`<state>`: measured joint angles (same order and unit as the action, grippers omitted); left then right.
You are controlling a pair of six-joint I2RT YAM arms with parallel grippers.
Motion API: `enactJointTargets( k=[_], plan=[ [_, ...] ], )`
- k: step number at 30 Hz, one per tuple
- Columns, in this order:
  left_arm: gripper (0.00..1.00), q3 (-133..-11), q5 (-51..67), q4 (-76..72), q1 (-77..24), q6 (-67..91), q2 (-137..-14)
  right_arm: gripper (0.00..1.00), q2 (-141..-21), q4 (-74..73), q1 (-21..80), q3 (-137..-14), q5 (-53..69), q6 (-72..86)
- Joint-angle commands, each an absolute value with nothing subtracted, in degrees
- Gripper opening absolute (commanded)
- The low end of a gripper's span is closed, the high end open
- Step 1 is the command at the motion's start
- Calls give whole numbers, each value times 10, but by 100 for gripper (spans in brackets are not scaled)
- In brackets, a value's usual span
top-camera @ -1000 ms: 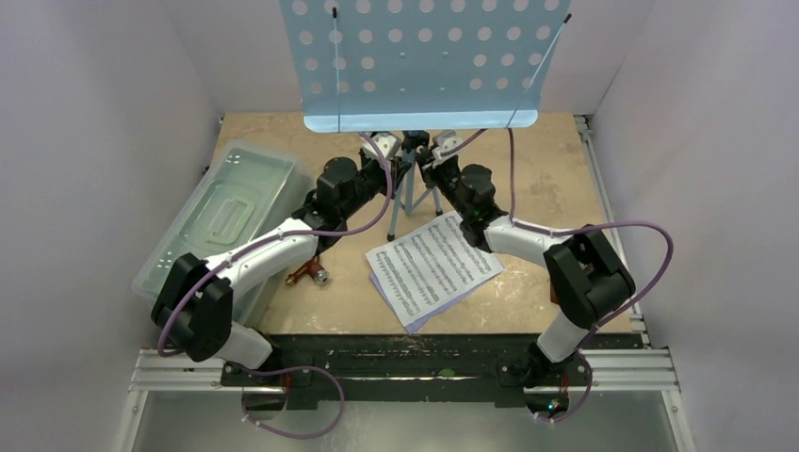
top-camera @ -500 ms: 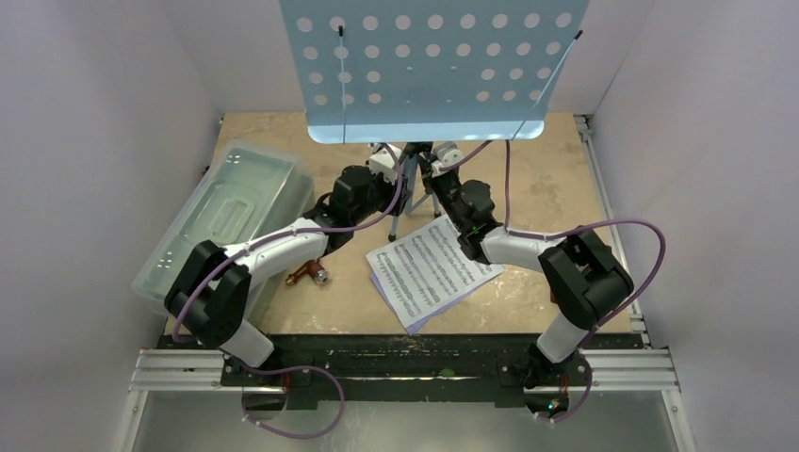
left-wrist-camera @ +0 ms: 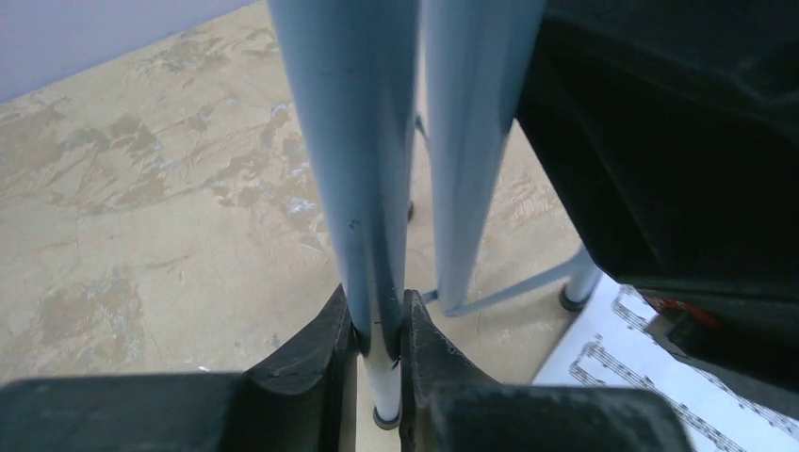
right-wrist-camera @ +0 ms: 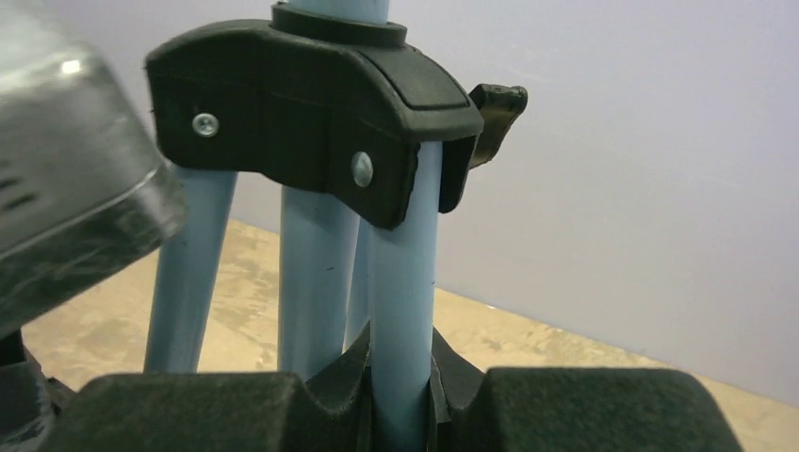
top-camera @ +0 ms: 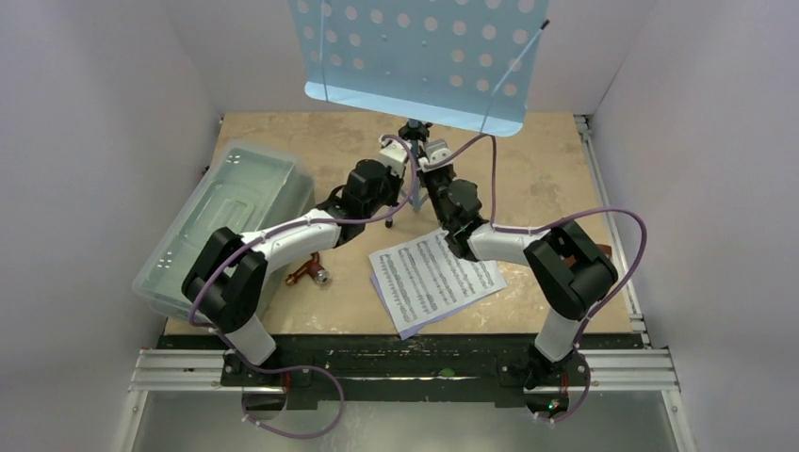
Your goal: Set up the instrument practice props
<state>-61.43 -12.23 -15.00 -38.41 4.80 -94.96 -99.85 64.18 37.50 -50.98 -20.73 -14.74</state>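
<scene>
Item: music stand (top-camera: 412,141), light blue, tripod type, at upper centre of the top view, towards the far side of the table (top-camera: 546,169). Attitude: upright, long axis vertical and so running almost straight at the overhead camera. The perforated panel (top-camera: 415,56) fills the top edge of the frame, its holed face turned towards the arms and its lip along the lower edge. The legs splay down and outward from a black hub (right-wrist-camera: 301,104). Whether every foot rests on the table cannot be told. Holds: the left pincer (left-wrist-camera: 379,330) is clamped narrow on one leg tube (left-wrist-camera: 349,141), about midway up, well above its foot. The right pincer (right-wrist-camera: 400,377) is clamped narrow on another leg tube (right-wrist-camera: 400,282), just beneath the hub. Handling, by judgement: thin-walled tube, light and stiff, with a smooth painted finish that is likely to slip or turn in the pads. The wide panel aloft makes it top-heavy and prone to sway or tip. The hinged legs may fold inward under side load. Best purchase is on the tubes close to the hub, as the right pincer has it; the panel itself is too broad and springy to grip. Associated: sheet-music pages (top-camera: 433,278), flat on the table at lower centre, just in front of the tripod feet. Not part of the set: clear lidded box (top-camera: 226,221), at the left.
</scene>
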Motion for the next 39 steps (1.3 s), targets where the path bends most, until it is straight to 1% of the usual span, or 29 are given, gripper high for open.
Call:
enactJointTargets(
  k=[1, 4, 6, 8, 12, 18, 22, 25, 28, 30, 32, 35, 36, 39],
  plan=[
    [0, -616, -237, -171, -298, 94, -915, 0, -990, 731, 374, -537, -313, -303],
    [0, -561, -281, -222, -293, 63, -887, 0, -989, 766, 356, -523, -328, -361],
    [0, -535, -294, -257, -293, 54, -872, 0, -986, 772, 334, -511, -308, -368],
    [0, -526, -302, -272, -292, 51, -875, 0, -988, 777, 310, -488, -260, -371],
    [0, -517, -326, -274, -293, 52, -877, 0, -993, 788, 265, -443, -252, -380],
    [0, -508, -342, -292, -293, 63, -877, 0, -955, 724, 212, -384, -222, -317],
    [0, -524, -342, -283, -291, 46, -891, 0, -962, 706, 206, -379, -231, -339],
    [0, -498, -334, -301, -286, 28, -891, 0, -949, 699, 183, -371, -233, -344],
    [0, -461, -306, -330, -282, 27, -898, 0, -925, 681, 170, -367, -205, -333],
    [0, -461, -275, -330, -282, 35, -906, 0, -910, 653, 170, -379, -177, -335],
    [0, -470, -210, -321, -282, 55, -911, 0, -898, 627, 170, -387, -148, -331],
    [0, -493, -72, -313, -284, 103, -920, 0, -893, 579, 173, -403, -99, -320],
    [1, -505, -37, -309, -284, 119, -925, 0, -895, 572, 176, -407, -94, -318],
    [12, -547, 44, -283, -284, 163, -947, 0, -900, 564, 186, -411, -88, -321]
  ],
)
